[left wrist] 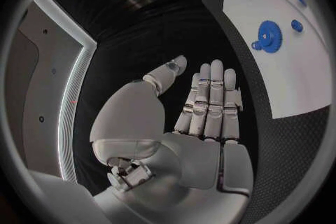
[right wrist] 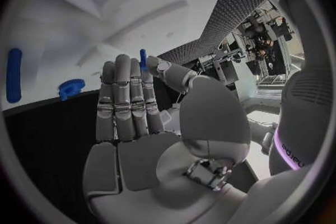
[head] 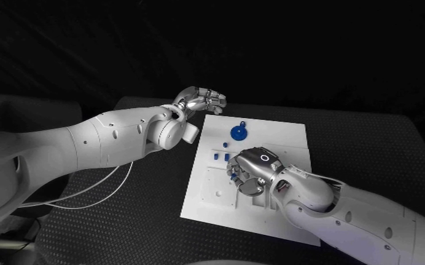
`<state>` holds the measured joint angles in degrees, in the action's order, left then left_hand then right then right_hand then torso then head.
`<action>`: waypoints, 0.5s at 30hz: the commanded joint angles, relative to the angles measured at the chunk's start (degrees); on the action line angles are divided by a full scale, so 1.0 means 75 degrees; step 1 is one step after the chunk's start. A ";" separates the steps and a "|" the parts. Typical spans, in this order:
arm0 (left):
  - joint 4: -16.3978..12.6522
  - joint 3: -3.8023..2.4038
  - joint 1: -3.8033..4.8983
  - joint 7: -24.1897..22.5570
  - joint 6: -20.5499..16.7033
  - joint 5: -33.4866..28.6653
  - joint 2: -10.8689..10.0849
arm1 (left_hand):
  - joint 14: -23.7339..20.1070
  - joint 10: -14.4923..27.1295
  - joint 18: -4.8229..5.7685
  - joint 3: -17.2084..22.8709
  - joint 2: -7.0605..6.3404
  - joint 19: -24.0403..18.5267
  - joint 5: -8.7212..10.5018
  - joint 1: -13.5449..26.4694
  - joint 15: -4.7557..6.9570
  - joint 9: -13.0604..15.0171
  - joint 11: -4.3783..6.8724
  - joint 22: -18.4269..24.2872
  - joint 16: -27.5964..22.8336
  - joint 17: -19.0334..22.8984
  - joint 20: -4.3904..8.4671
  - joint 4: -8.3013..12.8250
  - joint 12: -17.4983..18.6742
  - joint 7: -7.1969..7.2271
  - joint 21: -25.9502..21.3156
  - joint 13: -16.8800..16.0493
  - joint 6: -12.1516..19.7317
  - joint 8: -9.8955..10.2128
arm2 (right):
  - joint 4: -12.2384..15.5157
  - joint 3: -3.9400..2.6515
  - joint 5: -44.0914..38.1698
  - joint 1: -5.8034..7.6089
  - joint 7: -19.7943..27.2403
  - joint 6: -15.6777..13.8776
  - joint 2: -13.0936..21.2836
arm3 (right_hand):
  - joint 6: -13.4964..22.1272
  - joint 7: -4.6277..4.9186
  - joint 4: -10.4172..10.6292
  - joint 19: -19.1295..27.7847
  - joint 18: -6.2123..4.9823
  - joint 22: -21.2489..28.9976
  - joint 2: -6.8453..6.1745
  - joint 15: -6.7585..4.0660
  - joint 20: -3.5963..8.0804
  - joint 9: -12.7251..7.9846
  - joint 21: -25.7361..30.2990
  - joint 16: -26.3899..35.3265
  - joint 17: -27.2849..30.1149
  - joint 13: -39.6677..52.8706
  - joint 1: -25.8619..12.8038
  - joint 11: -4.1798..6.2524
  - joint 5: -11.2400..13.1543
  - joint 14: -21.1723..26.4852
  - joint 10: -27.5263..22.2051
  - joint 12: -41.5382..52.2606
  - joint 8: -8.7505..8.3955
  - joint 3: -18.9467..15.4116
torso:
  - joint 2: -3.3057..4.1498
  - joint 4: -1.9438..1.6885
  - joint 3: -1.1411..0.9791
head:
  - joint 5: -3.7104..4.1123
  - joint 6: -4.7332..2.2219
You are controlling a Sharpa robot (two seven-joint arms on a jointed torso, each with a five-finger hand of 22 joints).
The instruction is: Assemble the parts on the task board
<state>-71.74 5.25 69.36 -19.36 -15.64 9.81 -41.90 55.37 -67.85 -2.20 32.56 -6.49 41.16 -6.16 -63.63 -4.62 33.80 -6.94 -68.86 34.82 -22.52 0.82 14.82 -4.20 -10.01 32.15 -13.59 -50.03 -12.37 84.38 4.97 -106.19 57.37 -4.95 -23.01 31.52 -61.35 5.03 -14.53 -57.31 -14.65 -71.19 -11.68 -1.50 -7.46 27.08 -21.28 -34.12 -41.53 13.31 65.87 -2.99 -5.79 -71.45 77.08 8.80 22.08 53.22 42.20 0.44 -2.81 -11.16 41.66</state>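
The white task board [head: 274, 148] lies mid-table. A blue gear [head: 239, 132] sits near its far edge, with small blue parts [head: 220, 153] on its left side. My right hand [head: 252, 170] hovers over the board's middle. In the right wrist view a small blue peg [right wrist: 143, 58] stands pinched between the thumb and a fingertip of my right hand [right wrist: 133, 106], while the other fingers are bent. My left hand [head: 202, 100] hangs just off the board's far left corner. The left wrist view shows that left hand [left wrist: 203, 106] part open and holding nothing, with the gear [left wrist: 268, 36] beyond it.
Black matting [head: 124, 216] surrounds the board. White cables [head: 88, 194] hang under the left arm. The right wrist view also shows a blue gear [right wrist: 71, 88] and a long blue piece [right wrist: 14, 75] on the board [right wrist: 70, 22].
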 commanded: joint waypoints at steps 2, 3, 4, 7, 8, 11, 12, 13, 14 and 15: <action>-0.0029 -0.0007 0.0015 -0.0075 -0.0002 -0.0074 0.0031 | -0.0015 0.0023 -0.0026 -0.0012 -0.0018 -0.0033 -0.0029 0.0072 -0.0057 -0.0010 -0.0011 -0.0012 -0.0049 -0.0010 -0.0018 -0.0023 0.0013 -0.0002 -0.0029 0.0010 0.0056 -0.0009 | -0.0106 0.0018 -0.0235 -0.0059 0.0062 0.0058 -0.0073 | -0.0031 0.0030 0.0025 -0.0062 -0.0047 -0.0009 -0.0017 -0.0051 0.0007 0.0016 -0.0032 0.0030 -0.0010 0.0009 0.0074 0.0006 -0.0035 -0.0026 0.0040 -0.0025 0.0027 0.0013 | -0.0001 0.0003 -0.0007 | -0.0098 0.0069; -0.0029 -0.0007 0.0015 -0.0074 0.0001 -0.0074 0.0032 | -0.0016 0.0024 -0.0026 -0.0012 -0.0018 -0.0033 -0.0029 0.0072 -0.0057 -0.0010 -0.0012 -0.0012 -0.0050 -0.0011 -0.0018 -0.0024 0.0013 -0.0002 -0.0030 0.0010 0.0057 -0.0009 | -0.0136 0.0026 -0.0244 -0.0068 0.0061 0.0063 -0.0087 | -0.0030 0.0030 0.0025 -0.0062 -0.0047 -0.0009 -0.0017 -0.0051 0.0007 0.0016 -0.0032 0.0031 -0.0011 0.0010 0.0074 0.0006 -0.0036 -0.0027 0.0040 -0.0026 0.0027 0.0012 | -0.0001 0.0000 -0.0007 | -0.0122 0.0080; -0.0027 -0.0007 0.0015 -0.0072 0.0002 -0.0074 0.0035 | -0.0016 0.0024 -0.0026 -0.0012 -0.0018 -0.0033 -0.0029 0.0072 -0.0058 -0.0010 -0.0012 -0.0013 -0.0052 -0.0013 -0.0018 -0.0025 0.0014 -0.0002 -0.0031 0.0011 0.0058 -0.0009 | -0.0157 0.0033 -0.0244 -0.0076 0.0059 0.0069 -0.0092 | -0.0030 0.0030 0.0026 -0.0062 -0.0047 -0.0010 -0.0016 -0.0051 0.0007 0.0017 -0.0032 0.0031 -0.0011 0.0011 0.0075 0.0006 -0.0037 -0.0027 0.0040 -0.0027 0.0026 0.0012 | -0.0001 0.0000 -0.0007 | -0.0133 0.0089; -0.0028 -0.0007 0.0015 -0.0070 0.0001 -0.0074 0.0028 | -0.0016 0.0025 -0.0026 -0.0012 -0.0018 -0.0033 -0.0029 0.0073 -0.0058 -0.0011 -0.0012 -0.0013 -0.0055 -0.0016 -0.0019 -0.0027 0.0014 -0.0003 -0.0033 0.0012 0.0059 -0.0009 | -0.0207 0.0058 -0.0257 -0.0095 0.0056 0.0077 -0.0106 | -0.0030 0.0030 0.0027 -0.0062 -0.0047 -0.0011 -0.0016 -0.0051 0.0007 0.0019 -0.0033 0.0033 -0.0014 0.0014 0.0075 0.0006 -0.0041 -0.0029 0.0041 -0.0028 0.0026 0.0011 | -0.0003 0.0003 -0.0002 | -0.0166 0.0106; -0.0029 -0.0007 0.0015 -0.0071 0.0003 -0.0074 0.0026 | -0.0016 0.0026 -0.0026 -0.0011 -0.0018 -0.0033 -0.0029 0.0073 -0.0058 -0.0011 -0.0012 -0.0014 -0.0056 -0.0016 -0.0019 -0.0027 0.0014 -0.0003 -0.0033 0.0012 0.0059 -0.0009 | -0.0209 0.0062 -0.0259 -0.0099 0.0056 0.0080 -0.0107 | -0.0030 0.0030 0.0027 -0.0062 -0.0047 -0.0011 -0.0015 -0.0051 0.0007 0.0020 -0.0033 0.0034 -0.0014 0.0014 0.0075 0.0006 -0.0041 -0.0029 0.0041 -0.0028 0.0026 0.0011 | -0.0003 0.0003 -0.0002 | -0.0166 0.0106; -0.0031 -0.0007 0.0015 -0.0069 0.0006 -0.0074 0.0021 | -0.0016 0.0026 -0.0026 -0.0011 -0.0018 -0.0033 -0.0029 0.0074 -0.0059 -0.0011 -0.0012 -0.0014 -0.0057 -0.0017 -0.0019 -0.0027 0.0014 -0.0003 -0.0034 0.0012 0.0059 -0.0009 | -0.0205 0.0072 -0.0260 -0.0102 0.0056 0.0087 -0.0112 | -0.0030 0.0030 0.0027 -0.0062 -0.0047 -0.0011 -0.0015 -0.0051 0.0007 0.0020 -0.0033 0.0034 -0.0015 0.0015 0.0075 0.0006 -0.0042 -0.0029 0.0041 -0.0029 0.0026 0.0011 | -0.0001 0.0005 0.0002 | -0.0192 0.0123; -0.0035 -0.0007 0.0015 -0.0068 0.0006 -0.0074 0.0018 | -0.0016 0.0026 -0.0026 -0.0011 -0.0018 -0.0033 -0.0029 0.0074 -0.0059 -0.0011 -0.0012 -0.0014 -0.0057 -0.0017 -0.0019 -0.0028 0.0014 -0.0003 -0.0034 0.0012 0.0060 -0.0009 | -0.0216 0.0080 -0.0260 -0.0104 0.0059 0.0099 -0.0128 | -0.0030 0.0030 0.0027 -0.0062 -0.0047 -0.0011 -0.0015 -0.0051 0.0007 0.0020 -0.0033 0.0034 -0.0015 0.0015 0.0075 0.0006 -0.0042 -0.0029 0.0041 -0.0029 0.0026 0.0011 | -0.0001 0.0004 0.0001 | -0.0210 0.0137; -0.0035 -0.0007 0.0015 -0.0068 0.0009 -0.0074 0.0018 | -0.0017 0.0026 -0.0026 -0.0011 -0.0018 -0.0033 -0.0029 0.0074 -0.0059 -0.0011 -0.0012 -0.0014 -0.0058 -0.0018 -0.0019 -0.0028 0.0014 -0.0003 -0.0034 0.0013 0.0060 -0.0009 | -0.0219 0.0084 -0.0260 -0.0105 0.0061 0.0098 -0.0135 | -0.0030 0.0030 0.0027 -0.0062 -0.0047 -0.0012 -0.0015 -0.0051 0.0007 0.0021 -0.0033 0.0035 -0.0015 0.0016 0.0074 0.0006 -0.0043 -0.0030 0.0041 -0.0029 0.0025 0.0010 | -0.0002 0.0005 -0.0001 | -0.0217 0.0144; -0.0036 -0.0007 0.0015 -0.0068 0.0009 -0.0074 0.0021 | -0.0017 0.0026 -0.0026 -0.0011 -0.0018 -0.0033 -0.0028 0.0075 -0.0059 -0.0011 -0.0013 -0.0014 -0.0060 -0.0020 -0.0020 -0.0029 0.0014 -0.0003 -0.0035 0.0013 0.0060 -0.0010 | -0.0221 0.0088 -0.0260 -0.0111 0.0062 0.0096 -0.0141 | -0.0030 0.0031 0.0028 -0.0063 -0.0047 -0.0013 -0.0015 -0.0051 0.0007 0.0022 -0.0034 0.0035 -0.0017 0.0018 0.0073 0.0006 -0.0046 -0.0031 0.0042 -0.0030 0.0025 0.0009 | -0.0002 0.0005 -0.0001 | -0.0217 0.0144; -0.0038 -0.0007 0.0015 -0.0068 0.0009 -0.0074 0.0022 | -0.0017 0.0026 -0.0026 -0.0011 -0.0018 -0.0033 -0.0028 0.0075 -0.0059 -0.0011 -0.0013 -0.0014 -0.0060 -0.0020 -0.0020 -0.0030 0.0014 -0.0003 -0.0036 0.0013 0.0061 -0.0010 | -0.0227 0.0092 -0.0260 -0.0115 0.0062 0.0096 -0.0147 | -0.0030 0.0031 0.0028 -0.0063 -0.0047 -0.0013 -0.0015 -0.0052 0.0007 0.0023 -0.0034 0.0036 -0.0018 0.0019 0.0073 0.0006 -0.0048 -0.0032 0.0042 -0.0031 0.0025 0.0008 | -0.0003 0.0008 -0.0001 | -0.0224 0.0151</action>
<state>-71.84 5.25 69.38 -19.34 -15.64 9.64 -41.83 55.37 -67.85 -2.20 32.56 -6.49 41.16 -6.16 -63.63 -4.62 33.80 -6.94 -68.90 34.61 -22.57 0.82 14.82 -4.20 -10.01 32.15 -13.54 -50.03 -12.37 82.71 5.62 -107.31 56.61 -4.92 -22.86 30.52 -61.34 5.04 -14.54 -57.31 -14.64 -71.20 -11.61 -1.60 -7.46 27.17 -21.28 -34.12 -41.58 13.37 65.94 -2.99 -5.78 -71.74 77.08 8.78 22.06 53.21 42.19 0.48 -2.83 -12.71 42.68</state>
